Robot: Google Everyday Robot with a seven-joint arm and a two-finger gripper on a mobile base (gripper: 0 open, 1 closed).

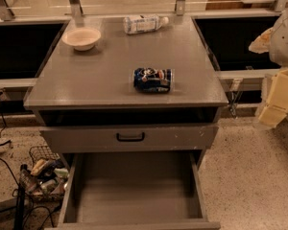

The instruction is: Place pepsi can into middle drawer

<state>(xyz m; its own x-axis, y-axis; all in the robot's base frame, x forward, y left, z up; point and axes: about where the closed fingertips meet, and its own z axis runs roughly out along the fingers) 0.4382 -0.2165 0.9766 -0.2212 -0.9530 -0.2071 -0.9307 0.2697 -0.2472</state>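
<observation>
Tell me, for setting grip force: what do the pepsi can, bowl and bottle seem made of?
Pepsi can: likely thin metal, glossy blue print. Bowl: matte, pale, perhaps plastic or ceramic. Bottle: clear plastic, see-through, white label. The gripper hangs at the right edge, off the cabinet.

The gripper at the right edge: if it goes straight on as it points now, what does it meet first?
The gripper, right of the cabinet, points down-left. It would probably first meet the speckled floor beside the middle drawer, not the pepsi can; depth is unclear.
</observation>
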